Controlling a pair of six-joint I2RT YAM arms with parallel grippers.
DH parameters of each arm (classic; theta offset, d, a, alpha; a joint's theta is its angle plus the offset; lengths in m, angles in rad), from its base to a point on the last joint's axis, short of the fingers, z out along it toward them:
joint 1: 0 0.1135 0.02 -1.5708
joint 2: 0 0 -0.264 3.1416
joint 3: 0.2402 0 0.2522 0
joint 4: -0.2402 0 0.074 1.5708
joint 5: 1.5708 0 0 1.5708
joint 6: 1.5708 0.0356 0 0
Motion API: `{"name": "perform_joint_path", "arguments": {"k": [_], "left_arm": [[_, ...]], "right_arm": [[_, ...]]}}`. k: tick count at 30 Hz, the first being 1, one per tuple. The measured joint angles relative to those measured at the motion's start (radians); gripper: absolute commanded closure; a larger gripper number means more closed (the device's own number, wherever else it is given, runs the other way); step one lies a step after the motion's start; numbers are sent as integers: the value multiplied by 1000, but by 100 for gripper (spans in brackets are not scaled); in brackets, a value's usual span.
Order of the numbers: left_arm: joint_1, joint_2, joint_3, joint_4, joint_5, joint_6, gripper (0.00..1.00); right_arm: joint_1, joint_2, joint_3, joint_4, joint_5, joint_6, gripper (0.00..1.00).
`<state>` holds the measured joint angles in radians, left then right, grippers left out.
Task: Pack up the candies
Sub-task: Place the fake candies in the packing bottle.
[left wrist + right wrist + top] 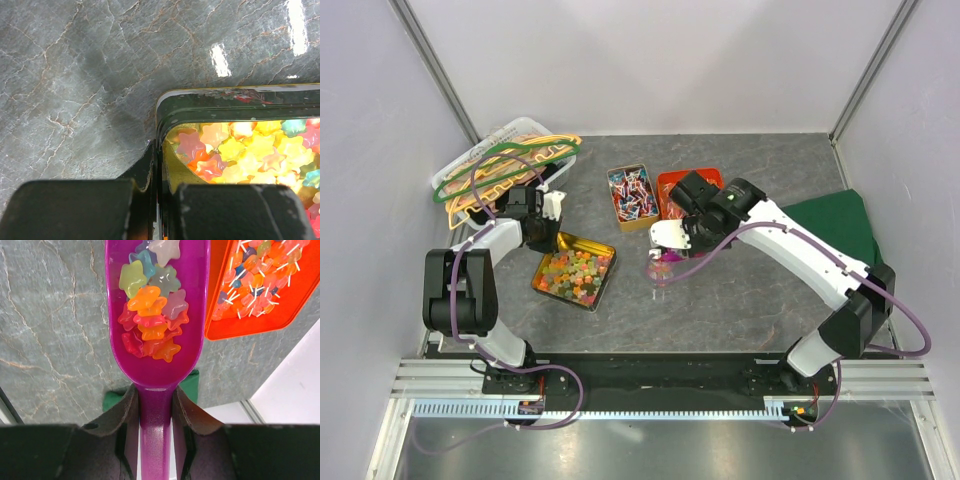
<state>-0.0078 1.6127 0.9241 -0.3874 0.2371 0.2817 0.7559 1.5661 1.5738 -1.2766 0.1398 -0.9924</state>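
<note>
The right claw (155,405) is gripping the scoop (155,375) of candies (150,325), the left claw (159,192) seemingly pinching the tin (210,100); next is calling for level carrying, then tipping.

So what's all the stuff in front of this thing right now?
tin: one, gold inside, centre-left of the table
stars: many, pastel mix, in the tin; a small heap more in the scoop
scoop: one, purple, held over the table beside the tray
box: one, tan, behind the tin
wrapped sweets: many, red, blue and white, in the box
tray: one, red-orange, right of the box
stick sweets: many, mixed colours, in the tray
cloth: one, green, right edge
bin: one, clear, far left corner
loops: several, green, yellow, orange, on the bin
table: one, grey marble
left gripper: black, shut on the tin's rim
right gripper: black, shut on the scoop's handle
</note>
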Motion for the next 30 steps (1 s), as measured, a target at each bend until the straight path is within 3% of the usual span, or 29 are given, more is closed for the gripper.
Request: {"name": "perform_joint_path", "arguments": {"k": [30], "left_arm": [[0,0,0,0,0,0,98]], "right_arm": [[64,74,97,-68,136,-4,100]]}}
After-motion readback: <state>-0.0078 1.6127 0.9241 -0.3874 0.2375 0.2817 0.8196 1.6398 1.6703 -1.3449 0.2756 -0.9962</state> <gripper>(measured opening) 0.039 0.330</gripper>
